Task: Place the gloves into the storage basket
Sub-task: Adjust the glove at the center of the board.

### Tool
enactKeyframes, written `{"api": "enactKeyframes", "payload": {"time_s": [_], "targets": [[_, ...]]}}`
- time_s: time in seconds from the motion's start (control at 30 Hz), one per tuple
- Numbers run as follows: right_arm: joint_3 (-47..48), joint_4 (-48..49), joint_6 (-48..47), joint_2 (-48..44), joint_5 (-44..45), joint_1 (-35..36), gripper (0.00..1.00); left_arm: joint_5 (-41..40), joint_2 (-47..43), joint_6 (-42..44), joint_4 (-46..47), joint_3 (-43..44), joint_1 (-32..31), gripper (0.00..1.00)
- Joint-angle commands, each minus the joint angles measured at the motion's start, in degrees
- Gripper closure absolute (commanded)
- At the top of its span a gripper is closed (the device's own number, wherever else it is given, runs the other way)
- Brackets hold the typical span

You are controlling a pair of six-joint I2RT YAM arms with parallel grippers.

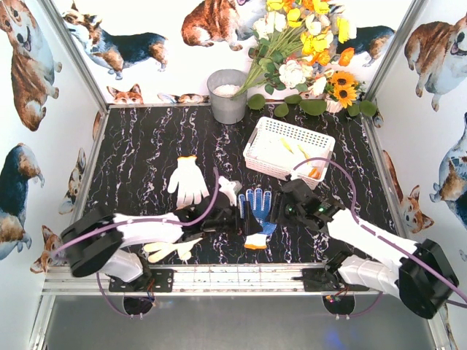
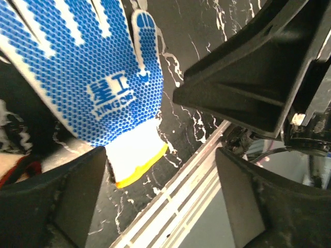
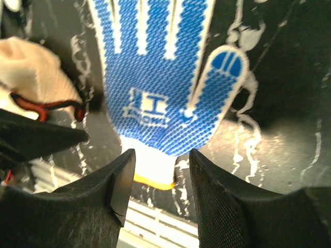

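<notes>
A blue-dotted glove (image 1: 257,206) with a white cuff and yellow hem lies palm up on the dark marbled table, between my two grippers. My left gripper (image 1: 235,217) is open at its left side. In the left wrist view the blue-dotted glove (image 2: 88,77) has its cuff against the left finger (image 2: 67,201), and nothing is between the jaws of the left gripper (image 2: 160,199). My right gripper (image 1: 283,210) is open, and in the right wrist view the right gripper (image 3: 161,178) straddles the cuff of the blue-dotted glove (image 3: 160,82) without pinching it. The white storage basket (image 1: 264,138) holds gloves with yellow patches (image 1: 312,172).
A white glove (image 1: 188,181) lies flat at centre left. A crumpled one (image 1: 230,188) sits by the left gripper, and a cream one (image 1: 171,249) rests near the front rail (image 1: 241,277). A grey bucket (image 1: 228,98) and flowers (image 1: 306,44) stand at the back.
</notes>
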Motion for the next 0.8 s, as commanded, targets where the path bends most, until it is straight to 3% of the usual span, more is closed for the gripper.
{"api": "enactKeyframes", "payload": {"time_s": [0.0, 0.13, 0.23, 0.37, 0.43, 0.6, 0.77], "targets": [[0.45, 0.19, 1.76, -2.15, -8.69, 0.06, 0.52, -7.83, -7.41, 5.69, -17.27, 4.38, 0.69, 0.15], [1.28, -1.49, 2.92, -3.02, -9.60, 0.43, 0.50, -13.22, -15.35, 9.79, -31.51, 8.32, 3.22, 0.00], [3.55, -3.41, 2.34, -3.69, -10.72, 0.61, 0.49, -16.10, -20.37, 11.87, -41.85, 11.55, 7.89, 0.00], [7.58, -8.16, -0.11, -4.61, -9.61, 0.64, 0.48, -15.09, -25.30, 15.25, -47.80, 12.66, 18.71, 0.00], [9.34, -10.41, -1.00, -4.93, -8.86, 0.63, 0.48, -12.83, -26.00, 18.12, -47.88, 12.70, 27.14, 0.00], [11.78, -11.37, -0.71, -5.86, -8.76, 0.64, 0.47, -3.03, -16.59, 27.76, -43.50, 16.03, 44.03, 0.00], [12.40, -11.52, -1.11, -6.49, -7.95, 0.59, 0.47, 1.56, -2.56, 34.52, -40.24, 21.89, 52.34, 0.06]]}}
